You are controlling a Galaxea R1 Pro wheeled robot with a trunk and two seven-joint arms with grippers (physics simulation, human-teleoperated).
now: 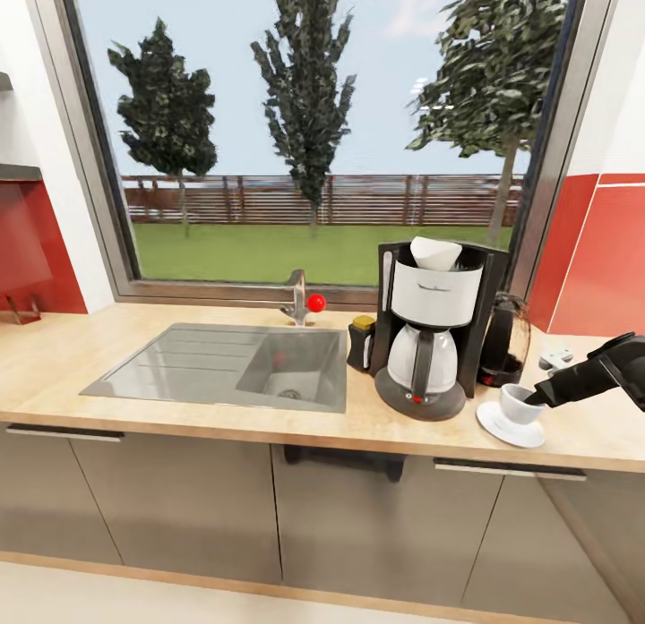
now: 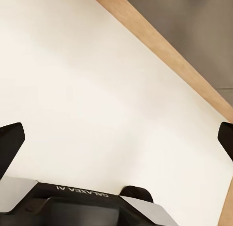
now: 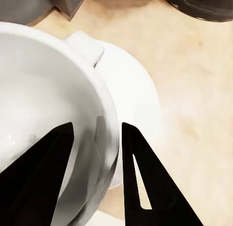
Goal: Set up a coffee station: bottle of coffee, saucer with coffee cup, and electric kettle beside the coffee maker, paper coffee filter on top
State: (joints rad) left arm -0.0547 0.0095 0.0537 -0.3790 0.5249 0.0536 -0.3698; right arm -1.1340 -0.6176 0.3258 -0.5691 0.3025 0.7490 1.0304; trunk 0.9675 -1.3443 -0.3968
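Right pincer (image 3: 97, 133) straddles coffee cup (image 1: 518, 403) rim; grip unclear.

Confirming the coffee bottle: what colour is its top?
Yellowish, on the dark bottle of coffee; head view shows it best.

The electric kettle (image 1: 507, 342) is standing half hidden behind the coffee maker (image 1: 432, 330), at its three o'clock. The coffee cup (image 3: 43, 119) is running off the right wrist picture's edge. Whether the right gripper (image 3: 96, 138) is touching the cup's wall cannot be told. A small grey object (image 1: 557, 359) is sitting too small to identify.
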